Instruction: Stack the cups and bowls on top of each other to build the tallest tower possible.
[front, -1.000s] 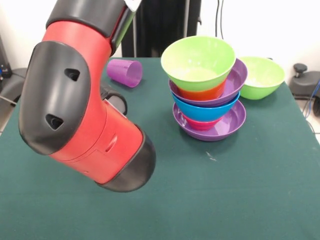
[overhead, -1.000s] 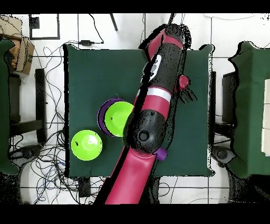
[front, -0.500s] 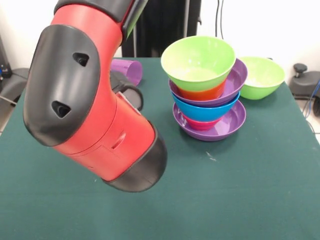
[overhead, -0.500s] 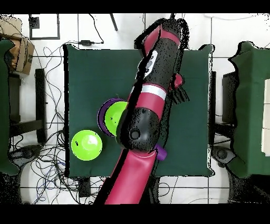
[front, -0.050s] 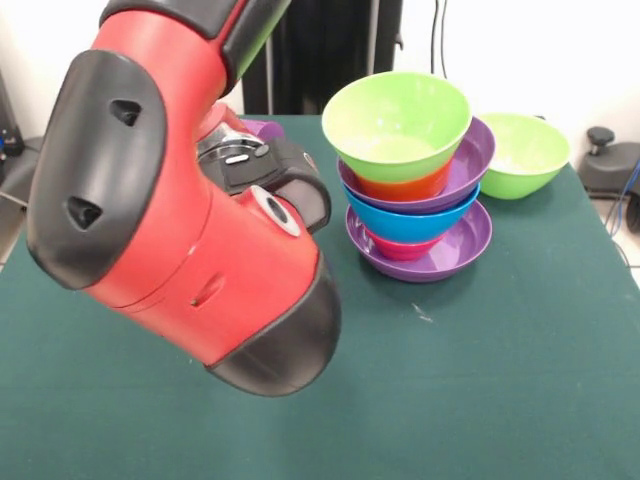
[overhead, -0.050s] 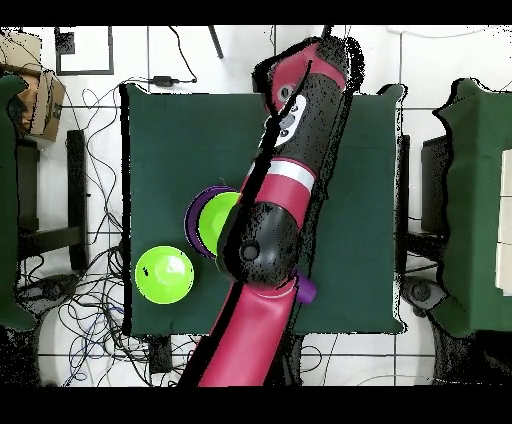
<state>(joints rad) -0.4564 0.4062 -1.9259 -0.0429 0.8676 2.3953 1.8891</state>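
The tower (front, -0.050s: 415, 190) stands right of centre: a wide purple bowl (front, -0.050s: 462, 240) as base, then red-pink, blue, purple and orange bowls, with a lime green bowl (front, -0.050s: 397, 120) on top. From overhead the tower (overhead, -0.050s: 212, 222) is partly under the arm. A second lime green bowl (front, -0.050s: 525, 150) sits alone beside it, also seen from above as the lone green bowl (overhead, -0.050s: 164, 274). A purple cup (front, -0.050s: 262, 127) lies mostly hidden behind the arm; only a sliver of the cup (overhead, -0.050s: 306, 290) shows overhead. The black wrist end with my gripper (front, -0.050s: 298, 188) sits left of the tower, apart from it, its state hidden.
The bulky red and black arm (front, -0.050s: 180, 200) fills the left half of the front view and hides the table behind it. The green table (front, -0.050s: 480, 380) is edged by cables and chairs on the floor in the overhead view.
The arm has turned and shifted toward the tower, covering more of the purple cup. The wrist that stuck out at the arm's side overhead is now tucked under it.
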